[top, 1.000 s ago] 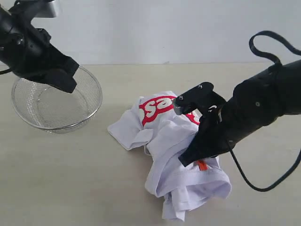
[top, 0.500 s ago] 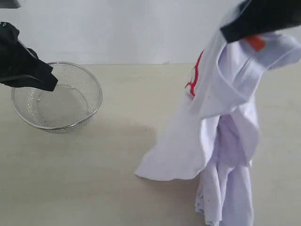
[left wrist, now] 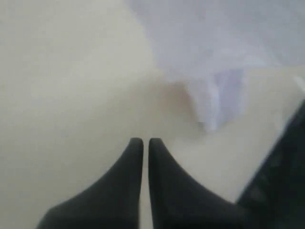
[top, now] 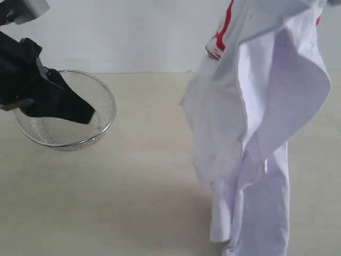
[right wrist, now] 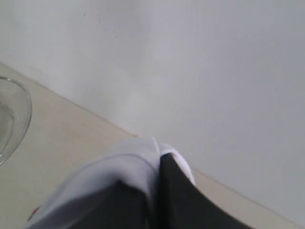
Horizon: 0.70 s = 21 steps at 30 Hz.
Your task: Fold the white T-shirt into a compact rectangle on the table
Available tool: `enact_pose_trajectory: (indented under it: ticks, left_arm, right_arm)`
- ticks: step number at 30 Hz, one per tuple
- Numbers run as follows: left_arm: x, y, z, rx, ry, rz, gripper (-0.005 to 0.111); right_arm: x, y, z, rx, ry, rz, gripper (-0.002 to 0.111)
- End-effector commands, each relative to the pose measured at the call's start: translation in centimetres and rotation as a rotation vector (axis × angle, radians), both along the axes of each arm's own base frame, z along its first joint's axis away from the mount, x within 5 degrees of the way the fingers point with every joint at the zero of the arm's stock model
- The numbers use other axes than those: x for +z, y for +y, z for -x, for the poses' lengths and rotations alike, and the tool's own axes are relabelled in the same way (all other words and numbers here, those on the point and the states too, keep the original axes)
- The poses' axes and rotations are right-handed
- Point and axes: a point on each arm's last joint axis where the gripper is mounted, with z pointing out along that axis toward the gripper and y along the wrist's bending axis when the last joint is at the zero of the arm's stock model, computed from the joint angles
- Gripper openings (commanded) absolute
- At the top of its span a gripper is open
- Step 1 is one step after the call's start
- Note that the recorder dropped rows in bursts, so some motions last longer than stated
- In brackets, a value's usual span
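**A:** Two arms. What is each doing?

**B:** At left, the left gripper (left wrist: 143, 141), pinched closed on nothing, hovers in front of a wire-mesh basket (top: 104, 92) standing on the pale beige table (top: 144, 160). A plain white wall (top: 133, 37) stands behind.

**A:** And the shirt?

**B:** At right, the white T-shirt (top: 266, 106) hangs over the table, clamped in the right gripper (right wrist: 158, 160). Its red lettering shows near the top.

- A round silver wire-mesh basket (top: 104, 124) sits upright at the left of the exterior frame, mouth upward, with part of its bowl hidden.
- A plain white wall (top: 133, 32) fills the upper band behind it.
- In the right wrist view, the basket's rim curves at the left edge.
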Motion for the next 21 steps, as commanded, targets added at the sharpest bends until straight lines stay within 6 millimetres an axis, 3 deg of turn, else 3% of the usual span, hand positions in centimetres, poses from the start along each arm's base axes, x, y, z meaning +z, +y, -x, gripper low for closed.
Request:
enact_pose_trajectory:
  ticks: [1, 10, 14, 19, 21]
  left_arm:
    - [-0.3, -1.9, 1.5, -0.116, 0.073, 0.215, 0.004]
    - [-4.8, -6.2, 3.6, -0.114, -0.008, 0.168, 0.004]
    - [-6.8, -9.3, 4.2, -0.176, 0.013, 0.221, 0.004]
    - [-10.0, -12.6, 3.0, -0.079, -0.014, 0.262, 0.004]
    - [-11.0, -13.6, 2.4, -0.148, -0.105, 0.232, 0.004]
  right_arm:
    - [2.0, -0.4, -0.2, -0.047, -0.052, 0.003, 0.0]
    - [3.8, 0.1, -1.7, -0.085, -0.085, -0.111, 0.0]
    - [4.7, 0.0, -1.6, -0.087, -0.105, -0.122, 0.0]
    - [5.6, -0.4, -1.1, -0.113, -0.087, -0.139, 0.0]
    - [5.4, -0.5, -1.0, -0.132, -0.055, -0.133, 0.0]
